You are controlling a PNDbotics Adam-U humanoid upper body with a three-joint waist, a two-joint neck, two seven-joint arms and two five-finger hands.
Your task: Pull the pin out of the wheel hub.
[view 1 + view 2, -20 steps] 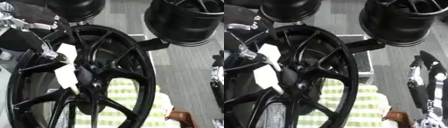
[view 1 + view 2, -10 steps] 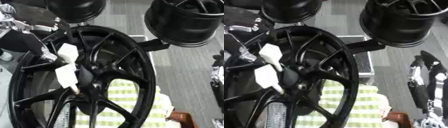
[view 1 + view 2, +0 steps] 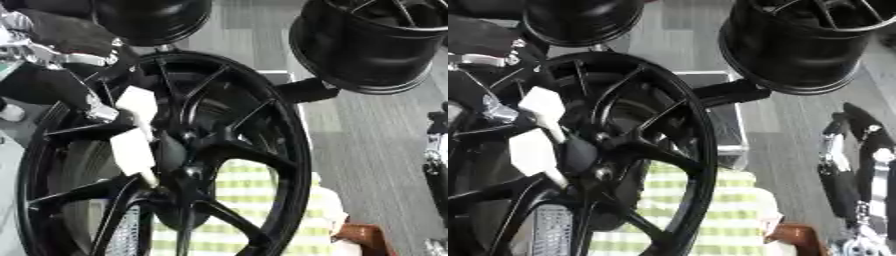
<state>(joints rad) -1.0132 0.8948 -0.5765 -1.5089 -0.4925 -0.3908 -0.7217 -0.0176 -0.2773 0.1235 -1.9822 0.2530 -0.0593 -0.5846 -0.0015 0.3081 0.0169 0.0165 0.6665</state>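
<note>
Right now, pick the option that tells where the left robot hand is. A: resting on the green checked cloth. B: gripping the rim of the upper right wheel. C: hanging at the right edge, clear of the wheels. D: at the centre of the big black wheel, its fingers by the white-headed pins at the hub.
D: the left robot hand reaches in from the upper left between the spokes of the big black wheel, its fingers by the white-headed pins at the hub.
</note>
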